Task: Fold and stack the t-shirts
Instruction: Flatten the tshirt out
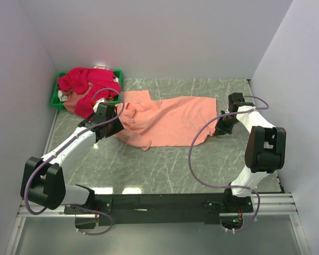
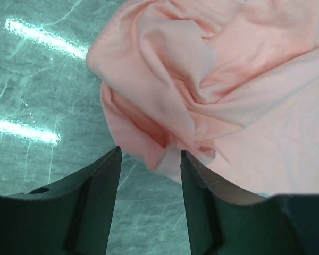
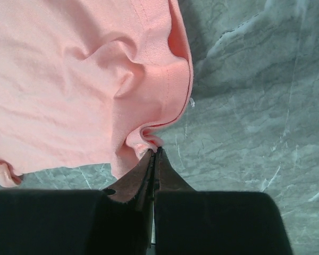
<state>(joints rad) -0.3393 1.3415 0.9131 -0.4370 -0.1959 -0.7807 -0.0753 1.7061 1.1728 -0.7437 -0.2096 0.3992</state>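
A salmon-peach t-shirt (image 1: 170, 119) of soft knit cloth is spread, unfolded, in a long rumpled band across the middle of the grey-green marbled worktop (image 1: 165, 164). Its left end is bunched into deep, twisted creases. Its right end lies flatter and is edged by a ribbed, stitched band. The crimson-pink t-shirts (image 1: 87, 85) are heaped in a crumpled mound in the green plastic bin (image 1: 56, 99) at the far left corner. They spill over its near rim, just beside the salmon-peach cloth.

The left end effector (image 2: 150, 159) is seen with its 2 dark, wedge-shaped fingers parted by a clear gap. A crumpled fold of the salmon-peach t-shirt lies just beyond the tips, and nothing is clamped. The right end effector (image 3: 155, 151) is closed fully, with its tapered tips pressed together. A small pucker of the shirt's edge is pinched between them at the garment's right end.
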